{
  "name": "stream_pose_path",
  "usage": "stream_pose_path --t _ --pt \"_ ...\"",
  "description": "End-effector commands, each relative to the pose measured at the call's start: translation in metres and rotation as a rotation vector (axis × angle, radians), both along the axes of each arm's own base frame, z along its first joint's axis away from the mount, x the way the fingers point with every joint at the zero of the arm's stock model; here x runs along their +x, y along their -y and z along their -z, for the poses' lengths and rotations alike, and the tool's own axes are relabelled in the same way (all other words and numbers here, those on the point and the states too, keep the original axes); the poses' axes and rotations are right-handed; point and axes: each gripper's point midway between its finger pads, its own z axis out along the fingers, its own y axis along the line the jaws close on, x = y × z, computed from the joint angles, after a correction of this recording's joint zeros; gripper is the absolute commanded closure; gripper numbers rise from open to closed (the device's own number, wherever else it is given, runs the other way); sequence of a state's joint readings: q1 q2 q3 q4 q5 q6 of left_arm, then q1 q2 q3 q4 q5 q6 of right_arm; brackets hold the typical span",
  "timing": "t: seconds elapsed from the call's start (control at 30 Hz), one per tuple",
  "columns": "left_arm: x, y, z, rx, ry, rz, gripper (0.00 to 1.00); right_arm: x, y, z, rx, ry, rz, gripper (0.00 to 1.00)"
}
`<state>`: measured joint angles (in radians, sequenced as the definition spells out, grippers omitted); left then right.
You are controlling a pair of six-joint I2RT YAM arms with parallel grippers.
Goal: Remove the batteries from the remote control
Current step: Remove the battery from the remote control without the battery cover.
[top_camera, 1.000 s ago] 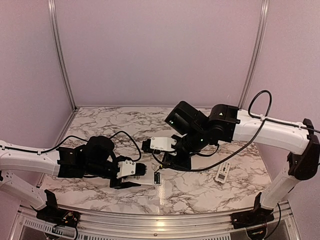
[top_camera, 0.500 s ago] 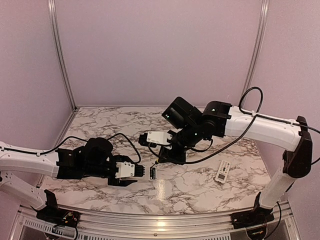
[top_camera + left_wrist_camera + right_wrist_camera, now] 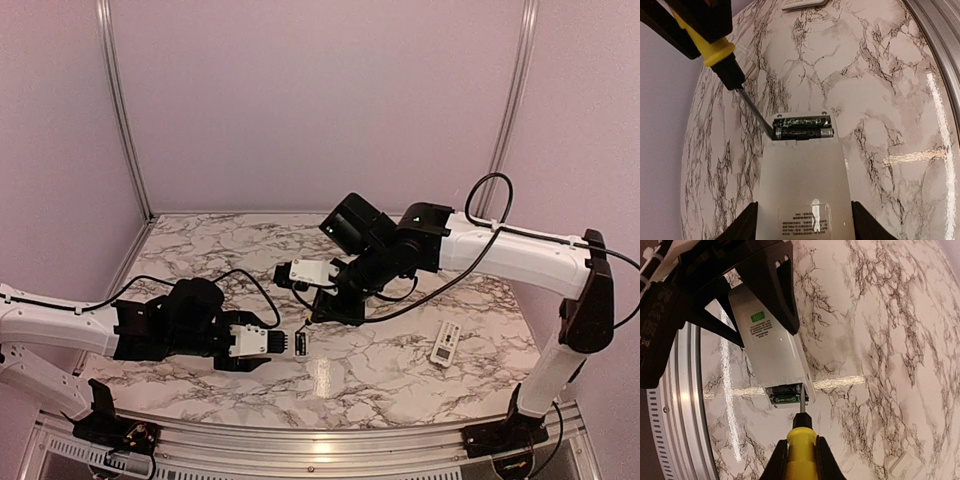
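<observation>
At the batteries [image 3: 802, 133], right pincer [image 3: 800, 460] clamps screwdriver [image 3: 800, 435], shifted left; left pincer [image 3: 805, 220] grips remote [image 3: 802, 175].

A yellow-handled screwdriver [image 3: 800, 447] slants over the marble table [image 3: 390, 375]; a small flat pale piece [image 3: 446, 343] lies well apart.

The marble-patterned table [image 3: 400, 385] shines glossy, the remote [image 3: 802, 175] is matt white plastic, and the screwdriver [image 3: 800, 442] has a metal shaft.

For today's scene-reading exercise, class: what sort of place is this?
Likely a robotics test cell: two robot arms bolted at a marble-patterned table, enclosed by plain lilac walls and aluminium posts.
</observation>
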<state>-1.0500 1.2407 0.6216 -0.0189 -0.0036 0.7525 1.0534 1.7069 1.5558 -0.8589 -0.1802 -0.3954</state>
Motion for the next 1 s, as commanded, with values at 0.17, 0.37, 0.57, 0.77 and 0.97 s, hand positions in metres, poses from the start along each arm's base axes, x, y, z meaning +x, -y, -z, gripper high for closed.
stream_pose_path --t 0.17,0.37,0.57,0.77,0.97 --pt "0.032 0.010 -0.051 -0.182 0.138 -0.085 1.00 -0.009 0.003 0.020 -0.051 -0.097 -0.033 1.00" --pt "0.034 0.011 -0.051 -0.182 0.139 -0.081 1.00 -0.008 0.004 0.027 -0.065 -0.105 -0.036 1.00" --pt "0.042 0.009 -0.050 -0.172 0.159 -0.097 1.00 -0.005 0.004 0.034 -0.075 -0.111 -0.032 1.00" --pt "0.046 0.009 -0.050 -0.167 0.171 -0.093 1.00 0.001 0.001 0.036 -0.064 -0.118 -0.030 1.00" --pt "0.052 0.010 -0.052 -0.166 0.175 -0.089 1.00 0.003 0.000 0.042 -0.076 -0.128 -0.047 1.00"
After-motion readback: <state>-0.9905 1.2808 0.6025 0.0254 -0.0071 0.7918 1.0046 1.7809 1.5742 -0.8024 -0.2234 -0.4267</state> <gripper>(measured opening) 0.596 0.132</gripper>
